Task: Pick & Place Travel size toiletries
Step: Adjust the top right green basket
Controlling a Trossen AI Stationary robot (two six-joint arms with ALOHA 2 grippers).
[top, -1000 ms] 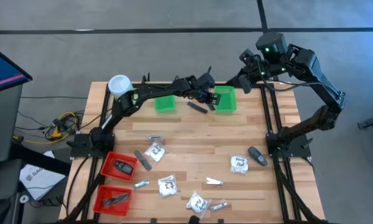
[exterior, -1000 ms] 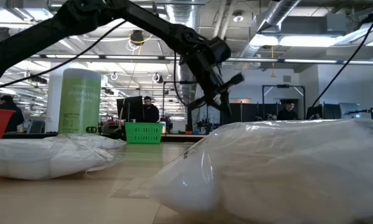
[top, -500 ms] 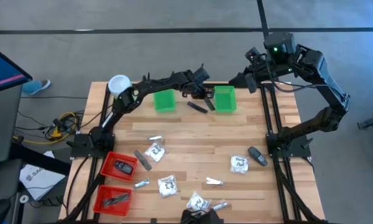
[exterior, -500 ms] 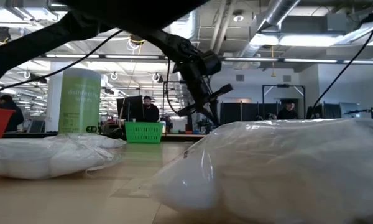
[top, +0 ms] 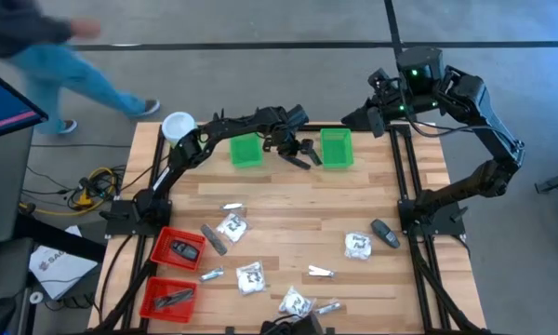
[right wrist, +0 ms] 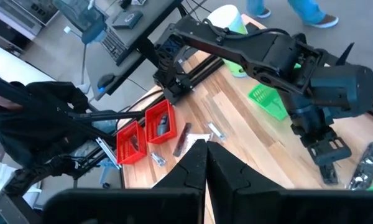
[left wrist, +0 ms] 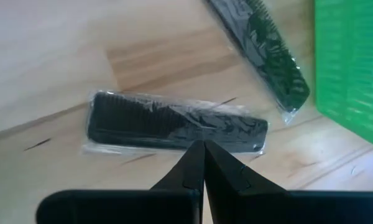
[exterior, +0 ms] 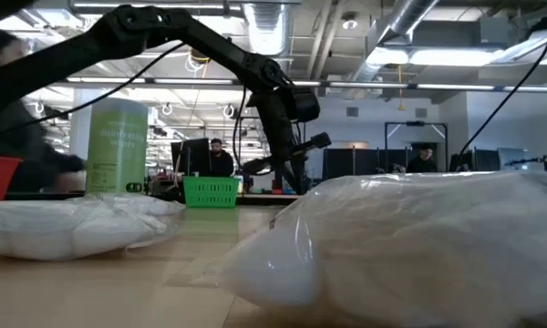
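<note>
Comb (left wrist: 174,127) wrapped, on table | just beyond closed left pincer (left wrist: 203,163)

Even, bright light fills the overhead view; the wooden table (top: 288,214) shows only faint, soft shadows. A person (top: 65,56) at ten o'clock is smeared by motion blur. In the low view, ceiling lights (exterior: 410,56) glare at one o'clock, and the near white packet (exterior: 410,246) at five o'clock is soft, out of focus. The left wrist view is slightly blurred, with the wrapped comb (left wrist: 174,127) showing mild sheen.
</note>
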